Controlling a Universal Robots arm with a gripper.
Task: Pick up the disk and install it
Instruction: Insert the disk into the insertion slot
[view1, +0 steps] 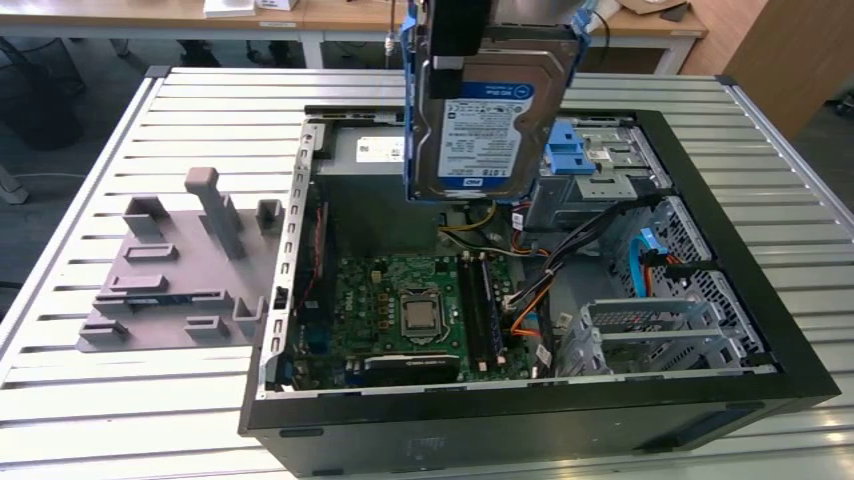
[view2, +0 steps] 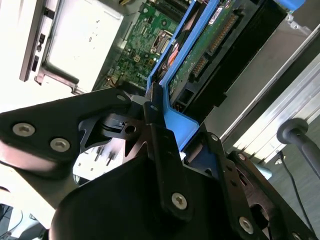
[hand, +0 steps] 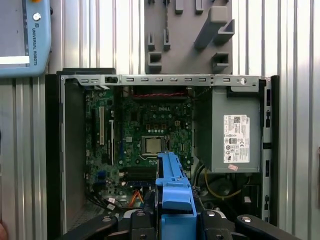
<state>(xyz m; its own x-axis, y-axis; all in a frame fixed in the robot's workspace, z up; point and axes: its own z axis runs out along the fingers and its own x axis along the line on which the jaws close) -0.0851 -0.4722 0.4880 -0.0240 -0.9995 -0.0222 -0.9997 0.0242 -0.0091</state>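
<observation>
The hand (view2: 167, 125) is clamped on the blue carrier end of the disk (view1: 487, 120). The disk hangs beneath it, long axis upright, above the open computer case (view1: 787, 360) on the bench (view1: 80, 420). The grey drive cage (view1: 607, 165) with its blue latch lies just to the exterior view's right of the disk's lower end.

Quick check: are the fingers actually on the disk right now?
Touching. In the second wrist view the black fingers press flat against the blue carrier frame of the disk, with no gap between them.
</observation>
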